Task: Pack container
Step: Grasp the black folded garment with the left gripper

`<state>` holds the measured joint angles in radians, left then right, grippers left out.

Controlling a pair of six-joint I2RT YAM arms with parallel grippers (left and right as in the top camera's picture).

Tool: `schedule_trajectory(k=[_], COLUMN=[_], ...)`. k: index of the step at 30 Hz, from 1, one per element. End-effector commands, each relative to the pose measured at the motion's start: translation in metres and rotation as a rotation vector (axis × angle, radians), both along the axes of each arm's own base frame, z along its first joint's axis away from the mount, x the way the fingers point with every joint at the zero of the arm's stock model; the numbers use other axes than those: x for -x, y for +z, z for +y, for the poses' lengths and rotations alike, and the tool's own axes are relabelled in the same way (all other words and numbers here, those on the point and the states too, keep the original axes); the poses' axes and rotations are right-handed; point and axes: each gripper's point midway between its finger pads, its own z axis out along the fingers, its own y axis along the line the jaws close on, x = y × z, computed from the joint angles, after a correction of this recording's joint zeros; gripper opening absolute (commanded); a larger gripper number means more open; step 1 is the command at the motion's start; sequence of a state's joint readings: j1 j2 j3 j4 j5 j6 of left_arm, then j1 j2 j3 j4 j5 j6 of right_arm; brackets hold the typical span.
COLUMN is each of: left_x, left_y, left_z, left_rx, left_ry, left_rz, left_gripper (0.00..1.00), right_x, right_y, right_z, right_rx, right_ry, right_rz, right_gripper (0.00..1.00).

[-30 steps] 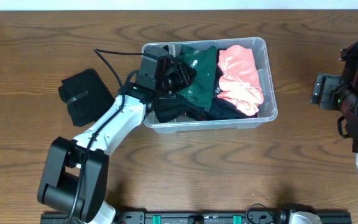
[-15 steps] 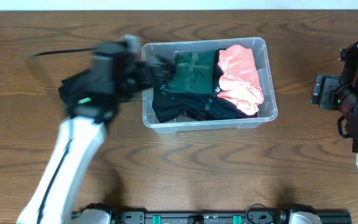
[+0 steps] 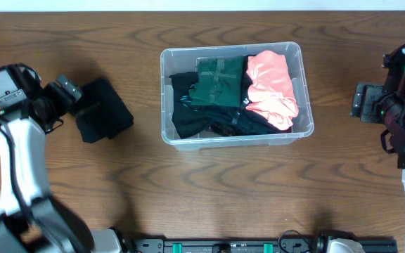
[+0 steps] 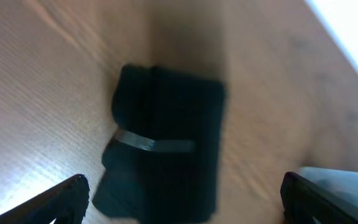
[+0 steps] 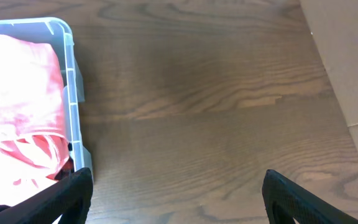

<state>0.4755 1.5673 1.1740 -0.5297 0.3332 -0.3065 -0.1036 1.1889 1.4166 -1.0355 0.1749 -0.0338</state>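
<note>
Overhead: my left tool [image 3: 70, 95] gapes wide, empty, beside folded black garment [image 3: 105, 112].
Likely soft, light; pinch mid-fold. Stiff container [image 3: 164, 91]: grip rim.

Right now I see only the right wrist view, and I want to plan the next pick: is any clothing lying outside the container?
Observer: Yes. One folded black garment lies on the table, on the left arm's side of the container and apart from it.
Operator: Where is the left tool?
Observer: The left tool is open at that garment's outer edge, holding nothing.
Operator: What is packed besides the pink piece?
Observer: A dark green garment in the middle, and black clothes at the left arm's end.
</note>
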Motion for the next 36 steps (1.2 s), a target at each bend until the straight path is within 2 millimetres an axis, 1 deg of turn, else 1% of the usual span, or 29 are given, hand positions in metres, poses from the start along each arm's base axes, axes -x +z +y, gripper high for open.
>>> schedule_trajectory(k=[1,3,5,8,11,12,13,14,15,16,17,19,21,23,25,28,30,31,32,34,36], left_x=[-0.004,-0.006,-0.008,-0.011,-0.011,-0.011,-0.011,-0.01,-0.01,-0.008,-0.007,-0.006,-0.005,-0.005,-0.005,-0.007,-0.003,0.0,0.004,0.013,0.021], left_y=[-0.05,-0.075,-0.097,-0.115,-0.123,-0.123,-0.123,-0.122,-0.121,-0.12,-0.117,-0.108,-0.093,-0.072,-0.039,0.021,0.058,0.074,0.091,0.117,0.132], left_z=[-0.006,-0.008,-0.016,-0.028,-0.034,-0.035,-0.037,-0.038,-0.038,-0.039,-0.041,-0.044,-0.044,-0.045,-0.05,-0.07,-0.089,-0.1,-0.115,-0.146,-0.176], left_rx=[0.137,0.192,0.26,0.332,0.334,0.334,0.335,0.337,0.341,0.345,0.351,0.349,0.328,0.302,0.283,0.253,0.206,0.184,0.161,0.128,0.104], left_ry=[-0.084,-0.089,-0.109,-0.145,-0.163,-0.166,-0.169,-0.171,-0.171,-0.171,-0.173,-0.197,-0.214,-0.222,-0.245,-0.322,-0.373,-0.403,-0.444,-0.53,-0.608], left_rz=[0.056,0.091,0.111,0.118,0.139,0.139,0.14,0.14,0.143,0.146,0.147,0.132,0.11,0.074,0.004,-0.147,-0.23,-0.266,-0.305,-0.367,-0.402], left_gripper=[0.98,0.98,0.98,0.98,0.99,0.92,0.76,0.56,0.28,0.08,0.06,0.06,0.06,0.06,0.06,0.06,0.06,0.06,0.06,0.06,0.06], right_x=[0.0,-0.001,-0.001,-0.001,-0.001,-0.001,-0.001,-0.001,-0.001,-0.001,-0.001,-0.001,-0.001,-0.001,-0.001,-0.001,-0.001,-0.001,-0.001,-0.001,-0.001], right_y=[-0.004,-0.004,-0.004,-0.004,-0.004,-0.004,-0.004,-0.004,-0.004,-0.004,-0.004,-0.004,-0.004,-0.004,-0.004,-0.004,-0.004,-0.004,-0.004,-0.003,-0.003], right_z=[-0.002,-0.002,-0.002,-0.002,-0.002,-0.002,-0.002,-0.002,-0.002,-0.002,-0.002,-0.002,-0.002,-0.002,-0.002,-0.002,-0.002,-0.003,-0.002,-0.002,-0.002], right_rx=[0.004,0.004,0.004,0.004,0.005,0.005,0.005,0.005,0.004,0.004,0.004,0.004,0.004,0.004,0.005,0.004,0.005,0.005,0.004,0.004,0.004], right_ry=[-0.002,-0.002,-0.002,-0.002,-0.002,-0.002,-0.002,-0.002,-0.002,-0.002,-0.002,-0.002,-0.002,-0.002,-0.002,-0.002,-0.002,-0.002,-0.002,-0.002,-0.002], right_rz=[0.014,0.013,0.012,0.011,0.011,0.011,0.011,0.011,0.011,0.011,0.011,0.011,0.011,0.011,0.011,0.011,0.01,0.01,0.01,0.009,0.009], right_gripper=[0.85,0.85,0.85,0.85,0.85,0.85,0.85,0.85,0.85,0.85,0.85,0.85,0.85,0.85,0.85,0.85,0.85,0.85,0.85,0.85,0.85])
